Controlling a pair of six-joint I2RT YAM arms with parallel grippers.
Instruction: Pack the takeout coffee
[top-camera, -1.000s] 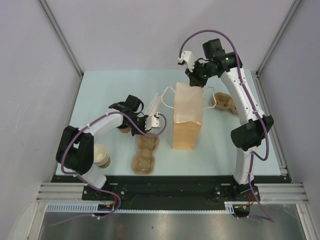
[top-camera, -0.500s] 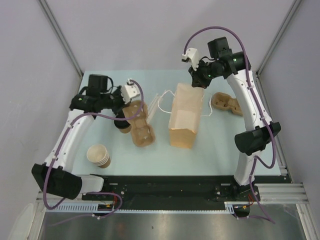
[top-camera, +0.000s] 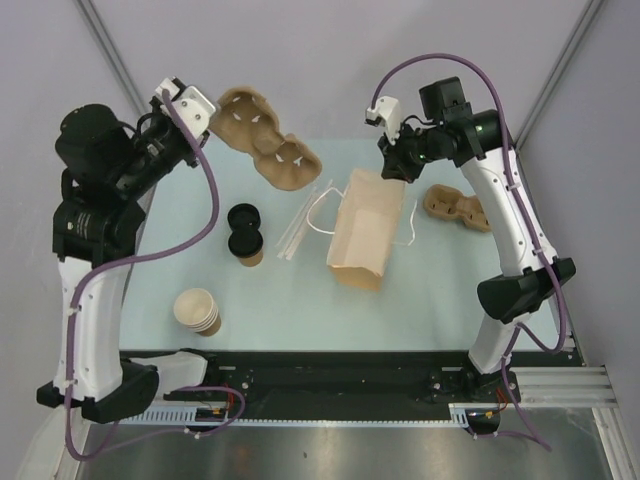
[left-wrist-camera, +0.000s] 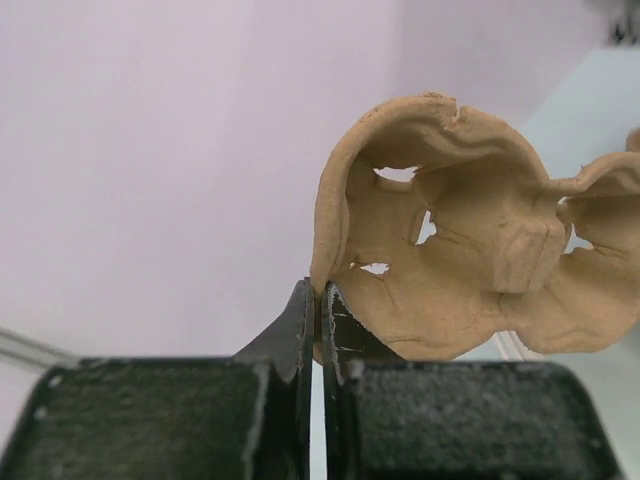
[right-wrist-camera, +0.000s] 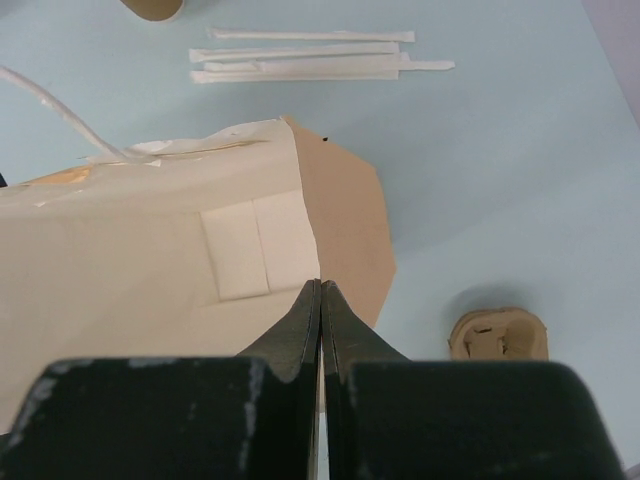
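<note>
Tan kraft paper makes up the wall of the takeout coffee (top-camera: 246, 245), a small cup that shows only as a sliver under its round black lid. It stands on the pale table, below and to the right of the left gripper (top-camera: 206, 108) and well apart from it, and to the left of the right gripper (top-camera: 393, 168) and the paper bag (top-camera: 362, 225). A loose black lid (top-camera: 243, 216) lies just beside the cup on its far side. The left arm stands tall, its forearm angled over the table's far left corner. Its jaws are pressed together on the rim of a moulded pulp cup carrier (top-camera: 262, 140), which hangs in the air to the gripper's right. The right arm rises from its base and bends leftward at the top. Its jaws are pinched tight on the bag's upper edge, next to a pale patch of paper.
</note>
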